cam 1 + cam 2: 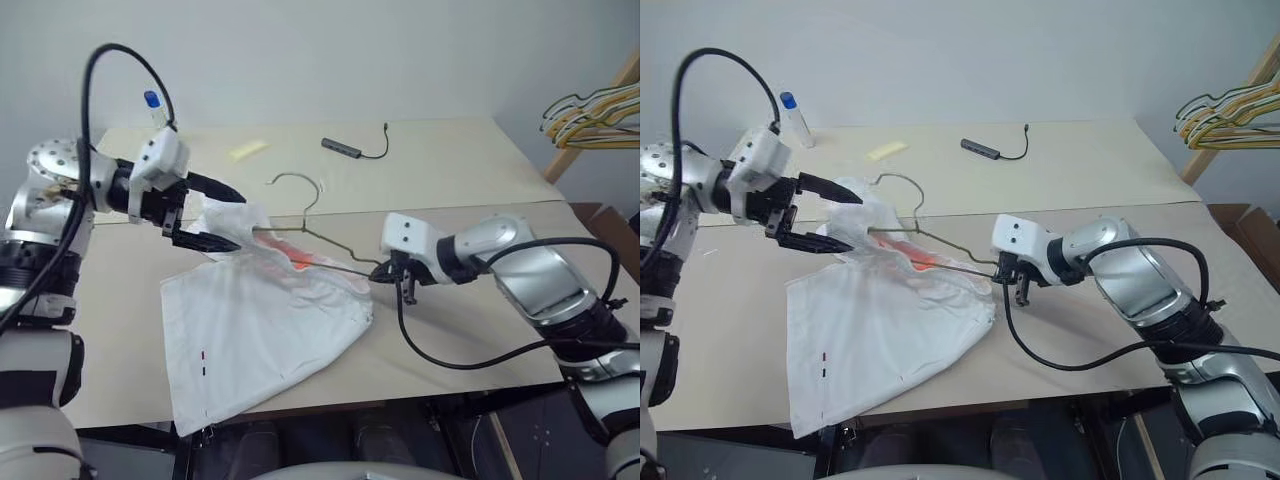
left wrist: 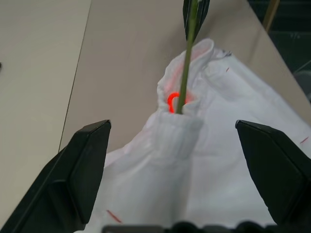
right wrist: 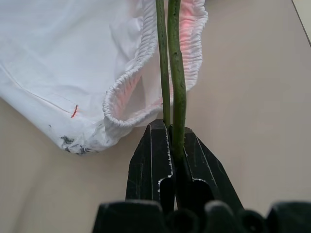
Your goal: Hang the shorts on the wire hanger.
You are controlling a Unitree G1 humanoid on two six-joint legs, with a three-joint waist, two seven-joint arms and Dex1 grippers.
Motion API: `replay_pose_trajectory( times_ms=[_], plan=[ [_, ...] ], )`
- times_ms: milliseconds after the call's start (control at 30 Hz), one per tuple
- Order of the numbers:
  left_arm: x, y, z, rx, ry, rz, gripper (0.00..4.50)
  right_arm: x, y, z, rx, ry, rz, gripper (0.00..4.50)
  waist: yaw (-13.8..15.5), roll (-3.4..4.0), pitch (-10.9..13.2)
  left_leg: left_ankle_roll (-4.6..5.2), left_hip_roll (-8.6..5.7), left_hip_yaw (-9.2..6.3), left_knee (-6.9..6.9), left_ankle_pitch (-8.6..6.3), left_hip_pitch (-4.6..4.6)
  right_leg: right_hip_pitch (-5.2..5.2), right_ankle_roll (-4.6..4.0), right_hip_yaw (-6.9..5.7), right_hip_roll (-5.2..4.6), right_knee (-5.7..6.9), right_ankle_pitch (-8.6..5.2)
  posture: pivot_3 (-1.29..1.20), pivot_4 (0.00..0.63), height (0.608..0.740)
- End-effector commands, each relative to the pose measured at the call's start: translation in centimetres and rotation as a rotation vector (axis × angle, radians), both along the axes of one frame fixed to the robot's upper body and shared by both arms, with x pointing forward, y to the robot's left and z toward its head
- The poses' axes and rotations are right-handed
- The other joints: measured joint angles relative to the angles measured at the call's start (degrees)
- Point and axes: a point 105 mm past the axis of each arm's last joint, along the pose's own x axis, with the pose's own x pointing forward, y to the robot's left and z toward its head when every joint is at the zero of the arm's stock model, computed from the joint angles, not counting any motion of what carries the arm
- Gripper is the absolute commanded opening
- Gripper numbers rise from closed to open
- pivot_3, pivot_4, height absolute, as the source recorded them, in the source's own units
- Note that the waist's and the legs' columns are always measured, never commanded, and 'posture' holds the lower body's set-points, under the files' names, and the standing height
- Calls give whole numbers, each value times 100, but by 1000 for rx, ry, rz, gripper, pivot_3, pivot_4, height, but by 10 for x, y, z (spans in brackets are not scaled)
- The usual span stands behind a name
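The step in hand looks like the threading of the wire hanger (image 1: 318,236) into the shorts (image 1: 262,322). The right end effector (image 3: 171,145) has its two black fingers pressed together on one end of the olive-green hanger, where two strands of the wire run side by side out of the grip. From there the wire goes into the gathered elastic waistband, which stands open just in front of the fingers. The silvery hook (image 1: 297,184) rises free above the cloth, on the side away from the robot.

The left end effector (image 1: 207,213) is opened wide and holds nothing. It hangs at the far corner of the shorts, where the cloth is bunched up around the other part of the hanger, and in its wrist view the fingers (image 2: 80,172) stand on both sides of this bunch without clearly touching it. A red-pink glow shows at the place where the wire enters the fabric.

Most of the shorts lie spread on the beige surface (image 1: 460,170), with one leg near the front edge; only the waistband region is lifted by the wire.

The task seems about half done: the hanger is partly inside, but the shorts do not hang from it yet. The next move probably calls for the left end effector to close on the bunched waistband and pull it further along the wire, while the right one keeps the hanger steady
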Motion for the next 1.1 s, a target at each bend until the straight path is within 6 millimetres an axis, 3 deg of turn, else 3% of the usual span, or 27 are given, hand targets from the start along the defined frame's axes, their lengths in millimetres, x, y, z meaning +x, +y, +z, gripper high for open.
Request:
replay_pose_trajectory(
  times_ms=[33,133,233,433,467,500,533,667,833,933,1100],
  plan=[
    [2,-5,11,7,-38,-28,4450,0,8,19,15,-58,24,0,-6,0,0,0,0,0,0,0,0,0,0,0,0,0,0,-41,0,740],
    [0,-8,6,12,-15,-50,4450,0,8,19,10,-64,18,0,-12,0,0,0,1,0,1,0,0,-1,0,0,0,3,-1,-54,0,740],
    [-2,-8,0,28,17,-61,3903,-1,8,20,10,-58,8,0,-25,0,0,0,1,0,1,0,0,-1,1,0,0,3,-1,-62,0,740],
    [-1,-11,-7,20,54,-62,2093,-3,9,18,8,-48,-1,0,-119,0,0,1,1,-1,2,0,0,-2,1,0,0,5,-2,-67,0,740],
    [-1,-11,-7,13,57,-62,1619,-3,8,18,5,-47,-3,0,-127,0,0,1,1,-1,3,0,0,-2,1,0,0,6,-2,-67,0,740],
    [0,-12,-7,10,58,-62,1619,-3,8,17,3,-47,-4,0,-137,0,0,1,1,-2,3,0,0,-2,1,0,0,6,-2,-67,0,740],
    [0,-12,-7,9,56,-63,1156,-3,7,16,-4,-31,-18,0,-141,0,0,1,1,-2,3,0,0,-2,1,-1,0,7,-2,-67,0,740],
    [2,-8,-16,55,47,-60,126,0,8,17,16,-20,-33,0,-154,0,0,1,1,-3,3,0,1,-2,0,-1,1,8,-2,-66,0,740],
    [9,-5,-20,83,9,-35,14,0,15,20,45,-172,73,0,-151,0,0,2,1,-3,3,-1,1,-2,0,-1,1,7,-3,-67,0,740],
    [15,-4,-21,96,-27,-11,14,7,16,19,75,-216,52,0,-141,0,0,1,-1,-3,7,-1,0,0,1,-2,0,6,-3,-68,0,740],
    [30,2,-18,61,-104,84,14,19,-6,30,150,-194,-110,1457,-148,0,0,2,0,-4,7,-1,1,-1,0,-1,1,11,-3,-67,0,740]
  ],
)
